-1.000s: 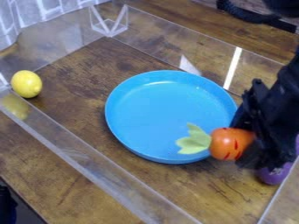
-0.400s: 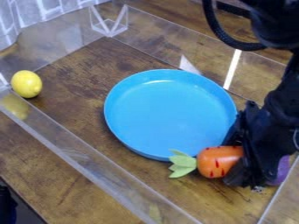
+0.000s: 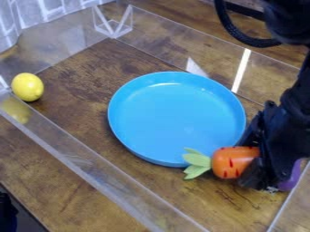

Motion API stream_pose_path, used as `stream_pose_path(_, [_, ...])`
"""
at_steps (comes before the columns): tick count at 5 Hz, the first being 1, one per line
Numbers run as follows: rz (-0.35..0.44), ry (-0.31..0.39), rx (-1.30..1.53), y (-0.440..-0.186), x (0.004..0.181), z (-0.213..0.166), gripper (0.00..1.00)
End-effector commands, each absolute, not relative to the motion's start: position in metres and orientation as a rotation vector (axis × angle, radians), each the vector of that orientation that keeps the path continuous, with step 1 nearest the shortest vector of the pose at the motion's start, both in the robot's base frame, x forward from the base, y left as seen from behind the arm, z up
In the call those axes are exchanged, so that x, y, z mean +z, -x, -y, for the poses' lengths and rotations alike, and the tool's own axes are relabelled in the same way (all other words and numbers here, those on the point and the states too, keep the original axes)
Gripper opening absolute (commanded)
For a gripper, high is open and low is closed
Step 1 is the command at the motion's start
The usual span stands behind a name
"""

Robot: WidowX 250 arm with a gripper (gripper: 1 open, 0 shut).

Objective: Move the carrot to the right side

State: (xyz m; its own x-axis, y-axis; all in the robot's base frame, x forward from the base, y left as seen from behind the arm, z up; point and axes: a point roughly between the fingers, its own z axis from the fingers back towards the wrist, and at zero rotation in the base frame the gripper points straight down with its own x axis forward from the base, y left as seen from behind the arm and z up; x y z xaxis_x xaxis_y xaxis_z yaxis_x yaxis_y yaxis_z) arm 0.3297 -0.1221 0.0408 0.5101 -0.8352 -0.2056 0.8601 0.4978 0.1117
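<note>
Nearest the camera, a clear plastic wall (image 3: 109, 181) along the front of the wooden bench (image 3: 85, 127), its lower stretch cut off by the frame. Just behind it, low on the right, the carrot (image 3: 230, 161): orange body lying sideways on the bench beyond the plate's lower right rim, pale green leafy top pointing left and touching that rim. Right end of the carrot buried in the dark gripper (image 3: 260, 163), so its tip hidden. Fingers too black and blurred to separate; seemingly clamped on the carrot, though the exact contact could not be made out. A patch of purple (image 3: 288, 174) under the gripper, mostly hidden, not identifiable. Blue plate (image 3: 158, 113) in the middle, empty dish facing up. Lemon (image 3: 27, 87) well apart at the left, beside the side wall. Arm (image 3: 273, 18) rising out of the top edge, cut off.

Against a second earlier: carrot off the plate's rim and lower, leaves swung down from the dish onto the bench, gripper shifted slightly down with it.
</note>
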Motion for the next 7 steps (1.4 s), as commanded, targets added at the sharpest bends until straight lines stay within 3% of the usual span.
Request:
stream_pose_path(1, [-0.017, -0.213, -1.061, -0.343, 0.077, 0.115, 1.00])
stream_pose_path(3, [-0.012, -0.203, -1.075, -0.356, 0.069, 0.108, 1.00])
stream_pose_path(5, [-0.027, -0.186, -1.060, -0.353, 0.041, 0.104, 1.00])
stream_pose_path(6, [-0.027, -0.176, -1.020, -0.347, 0.030, 0.099, 0.00])
stream_pose_path(7, [-0.015, -0.163, -1.040, -0.352, 0.028, 0.104, 0.00])
